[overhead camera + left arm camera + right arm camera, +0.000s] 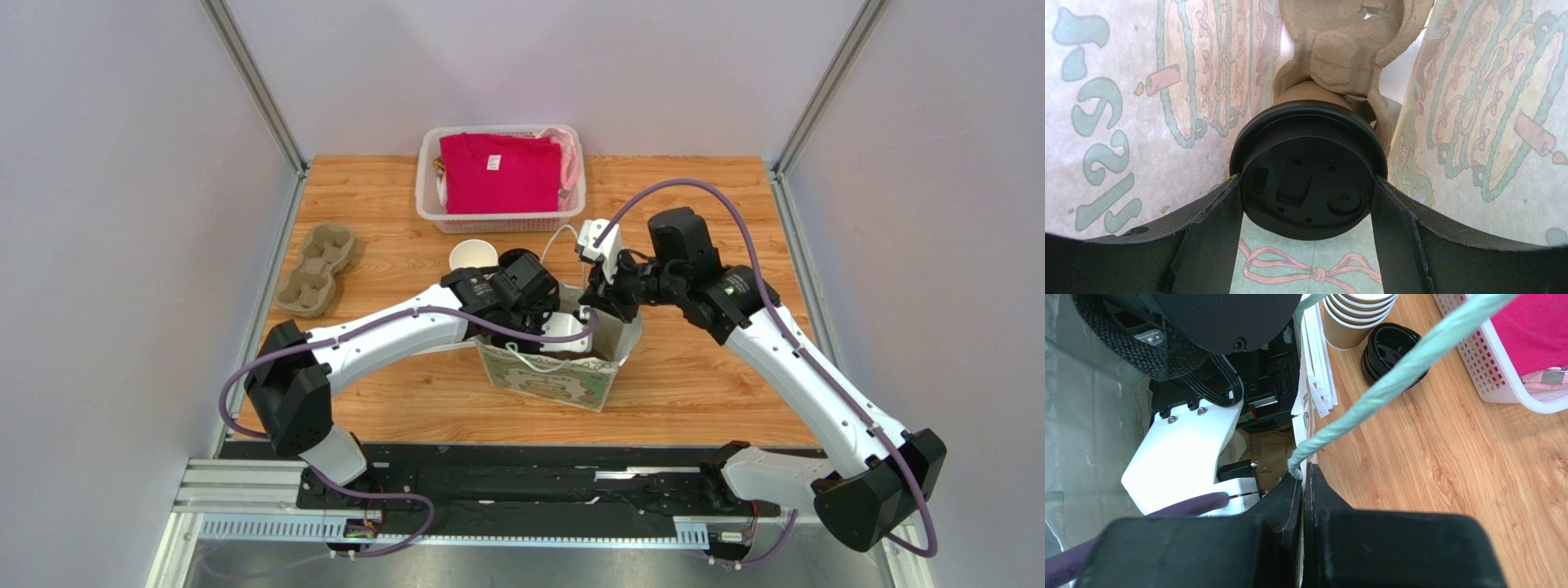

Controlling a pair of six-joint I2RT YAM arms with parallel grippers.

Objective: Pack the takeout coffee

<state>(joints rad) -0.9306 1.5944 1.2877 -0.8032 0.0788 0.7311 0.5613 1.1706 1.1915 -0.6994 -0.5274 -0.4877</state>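
- Left wrist view: the left gripper (1308, 187) pinches the takeout coffee (1309, 156) at its black lid, inside the paper bag (1118, 122). One cardboard carrier (1346, 43) stands just beyond it.
- The right gripper (1303, 481) is pressed together on the bag handle.
- Farther away are one cup stack (1355, 318), one lid pile (1392, 346) and one white basket (1478, 358).

Takeout coffee (1309, 174): lid of smooth black plastic with a dull sheen; cup wall of matt tan paper. Pulp carrier (1339, 49): rough, fibrous, beige. Paper bag (555, 377): matt printed paper, lightly creased; handle (1389, 380) of twisted paper cord. Left fingers (1207, 245) and right fingers (1330, 499): matt black plastic, finely grained. Worktop (699, 380): smooth, satin wood grain. Basket (428, 184): white plastic lattice. Garment (501, 172): soft pink cloth. Spare lids (1392, 349): glossy black plastic.
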